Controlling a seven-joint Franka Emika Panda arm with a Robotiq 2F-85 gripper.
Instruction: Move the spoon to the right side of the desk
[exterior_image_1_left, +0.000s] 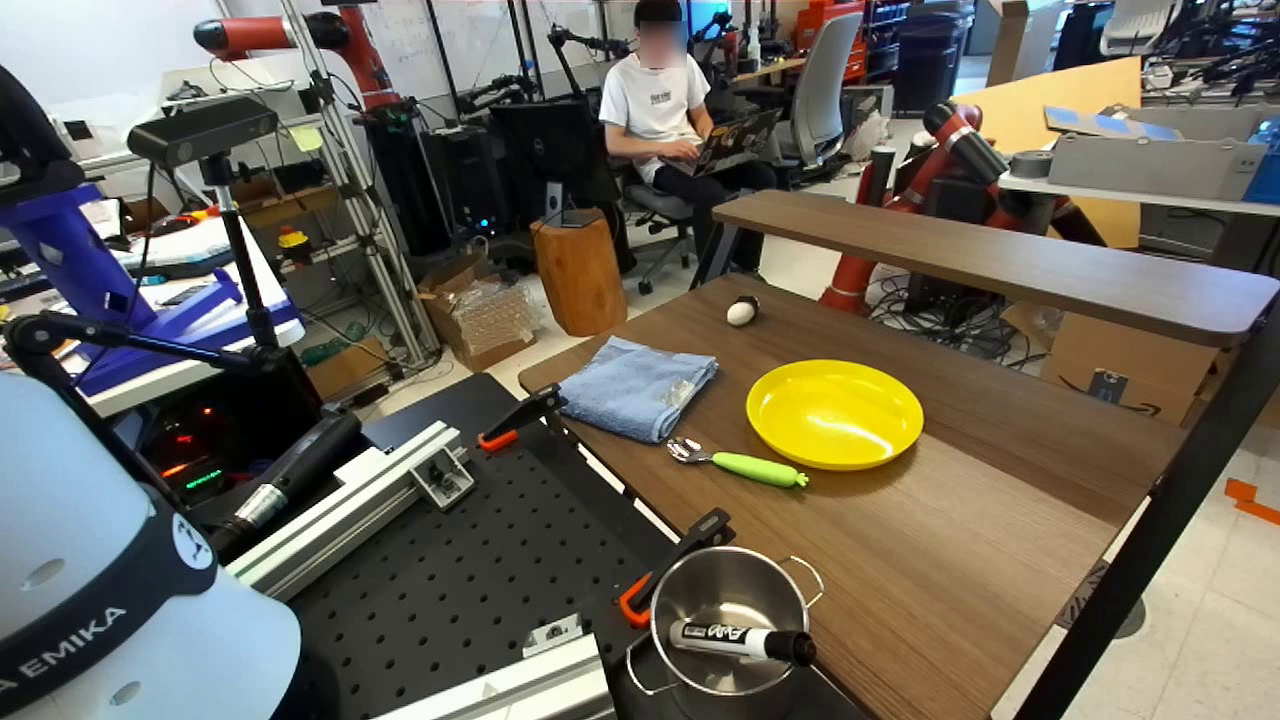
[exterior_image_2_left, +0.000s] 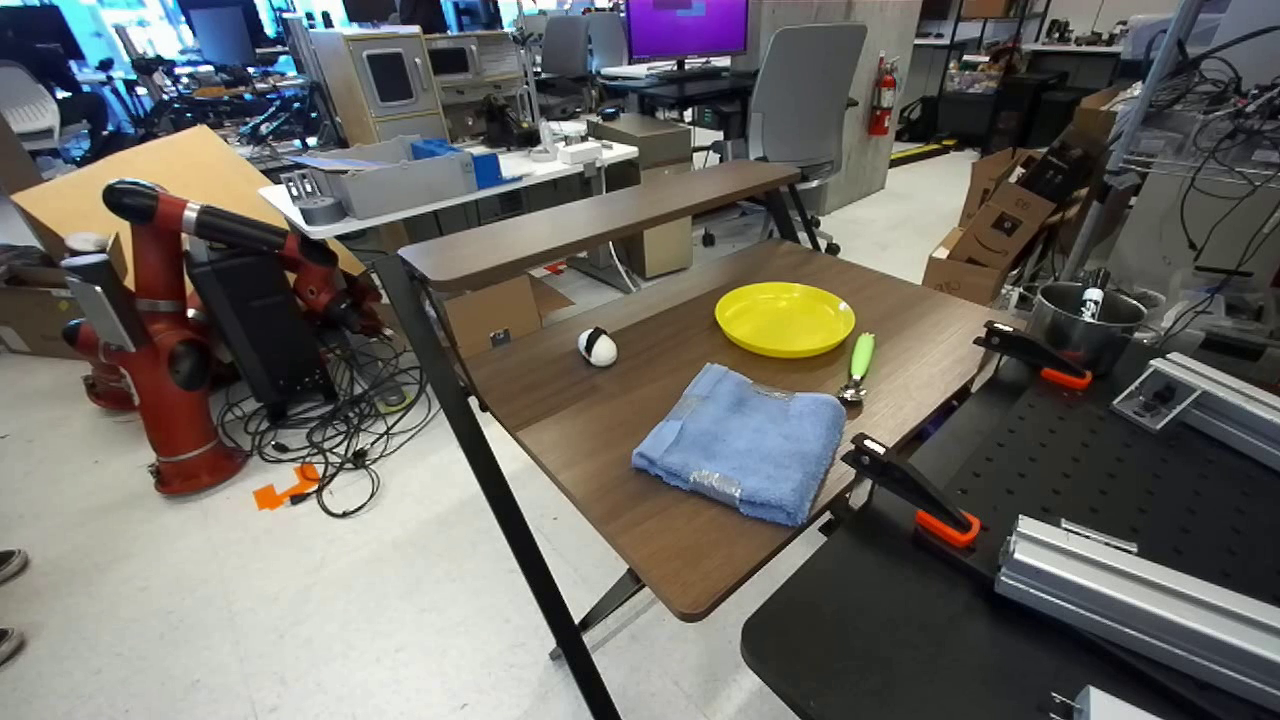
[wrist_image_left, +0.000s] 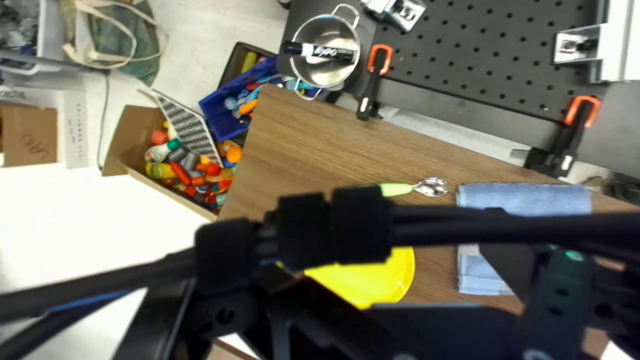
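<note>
Hand (wrist_image_left: 425, 330): cannot tell opening or hold | spoon (exterior_image_1_left: 752, 467): below it, well apart, on desk (exterior_image_1_left: 1000, 500) beside towel (exterior_image_1_left: 640, 385)

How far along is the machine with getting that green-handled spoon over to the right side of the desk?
Done: nothing, it seems. The spoon lies on the desk beside the yellow plate, near the blue towel.
In hand: apparently nothing; neither exterior view shows anything gripping the spoon.
Left: probably the whole move: grasp it, carry it and set it down, likely toward the end by the steel pot.
</note>
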